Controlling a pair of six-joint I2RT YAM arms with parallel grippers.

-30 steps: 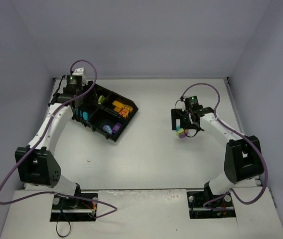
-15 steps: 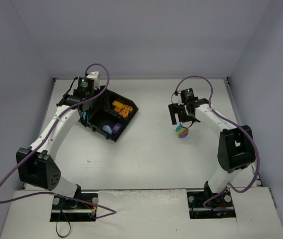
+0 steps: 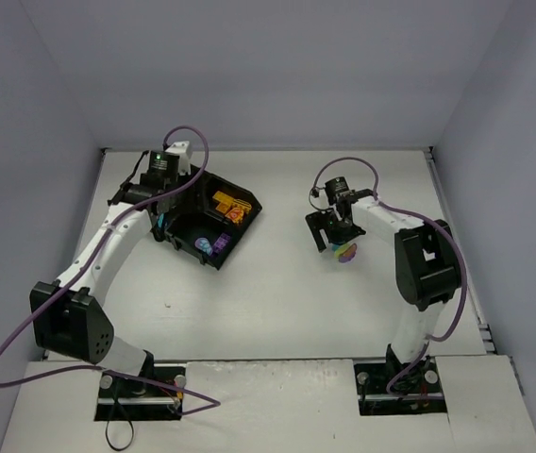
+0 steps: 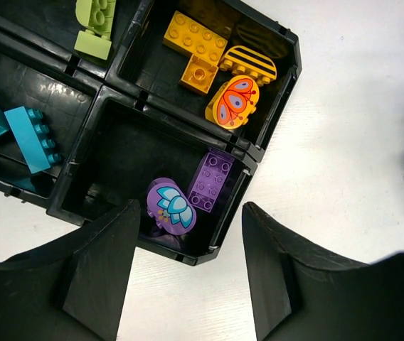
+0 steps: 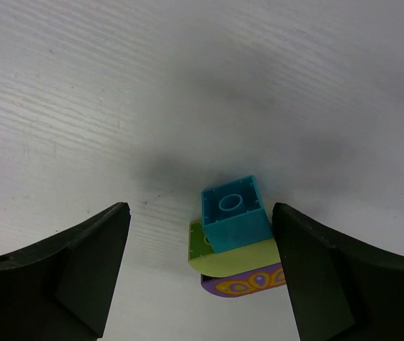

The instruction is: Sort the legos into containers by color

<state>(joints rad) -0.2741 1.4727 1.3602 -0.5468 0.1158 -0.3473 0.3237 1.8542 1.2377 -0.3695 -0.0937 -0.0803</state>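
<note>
On the left, the left gripper [image 4: 190, 234] hovers over the black tray [image 4: 292, 53], its fingers [image 4: 102, 270] moderately apart and holding nothing. Directly beneath them, in the left wrist view, one compartment holds a purple brick [image 4: 213, 181] and a round purple piece [image 4: 170, 208]. The teal bricks [image 4: 33, 135] lie in the compartment to the left. A lime green brick [image 4: 95, 25] sits in the one above, and the orange-yellow bricks [image 4: 191, 50] in the upper right one.

Well to the right on the white table [image 3: 277, 283] stands a small stack [image 5: 234, 245]: teal on lime green on purple. The right gripper [image 5: 200, 227] straddles it, fingers [image 5: 81, 270] wide on either side, not touching it.
</note>
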